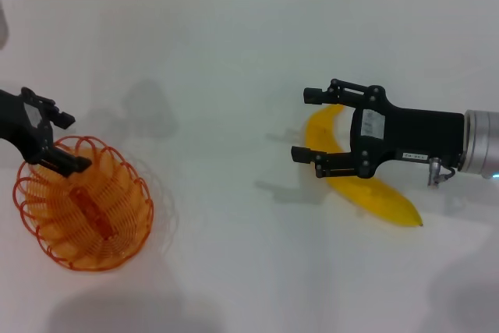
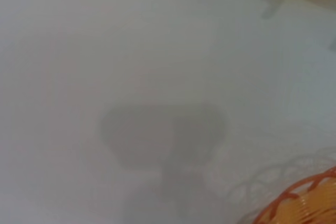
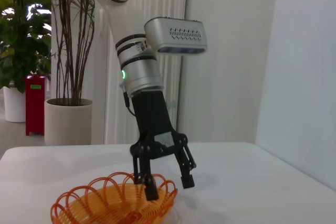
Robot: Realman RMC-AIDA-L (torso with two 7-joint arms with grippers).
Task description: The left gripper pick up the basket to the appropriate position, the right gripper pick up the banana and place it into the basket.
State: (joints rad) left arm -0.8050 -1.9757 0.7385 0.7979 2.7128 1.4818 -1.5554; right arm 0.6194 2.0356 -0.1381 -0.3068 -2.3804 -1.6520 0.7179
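Basket [image 1: 84,207], orange wire loops with scalloped rim, lower left on white table [image 1: 234,52]. Left gripper [image 1: 56,142] spread wide over rim. Smooth curved banana [image 1: 360,181] right-centre, right gripper [image 1: 306,125] open, above it.

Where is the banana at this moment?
In the head view, the banana lies on the white table on the robot's right, beneath the open fingers of the right gripper, far from the basket.
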